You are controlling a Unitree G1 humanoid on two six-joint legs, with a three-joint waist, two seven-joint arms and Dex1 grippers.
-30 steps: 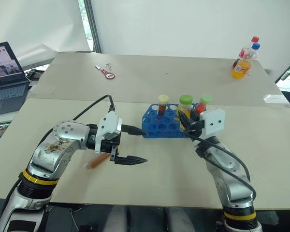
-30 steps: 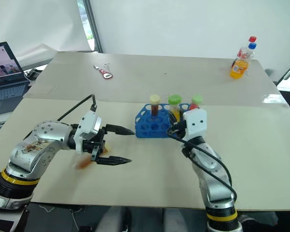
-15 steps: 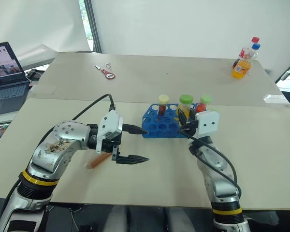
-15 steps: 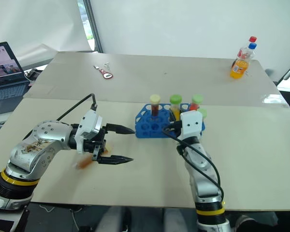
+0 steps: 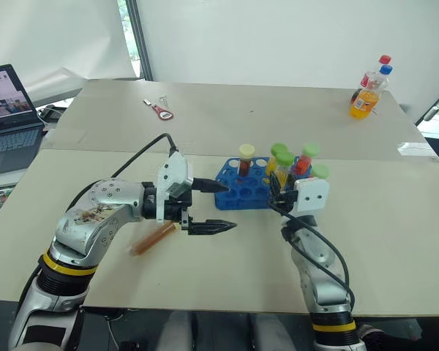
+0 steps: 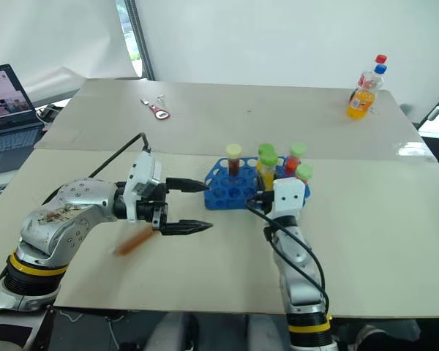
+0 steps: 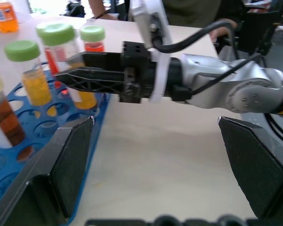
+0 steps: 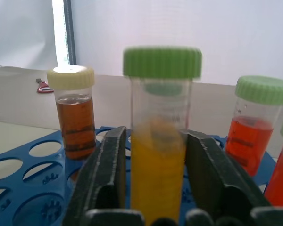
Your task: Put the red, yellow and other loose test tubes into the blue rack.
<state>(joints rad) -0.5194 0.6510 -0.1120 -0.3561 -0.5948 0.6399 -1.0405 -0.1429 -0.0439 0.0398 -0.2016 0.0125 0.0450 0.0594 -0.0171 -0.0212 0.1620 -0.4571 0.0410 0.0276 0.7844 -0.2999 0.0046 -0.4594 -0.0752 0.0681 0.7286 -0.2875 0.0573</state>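
Observation:
The blue rack [image 5: 238, 191] stands mid-table with several capped tubes upright in it. Among them are a brown tube with a cream cap [image 8: 75, 117] and red tubes with green caps [image 8: 254, 127]. My right gripper [image 8: 155, 136] is at the rack's right end. Its fingers [image 7: 92, 77] stand close on either side of a yellow tube with a green cap [image 8: 158, 165], whose lower end sits in the rack. My left gripper [image 5: 227, 206] is open and empty, pointing at the rack's left end. A loose orange-red tube [image 5: 152, 239] lies on the table beneath the left wrist.
A laptop [image 5: 11, 110] sits at the far left. An orange drink bottle [image 5: 366, 99] stands at the back right, and a small red-handled tool [image 5: 163, 111] lies at the back. A seam [image 5: 95, 150] runs between the two tabletops.
My right gripper has sunk, lowering the yellow tube into the rack, and its fingers have eased off it. The left gripper has turned a little toward the rack.

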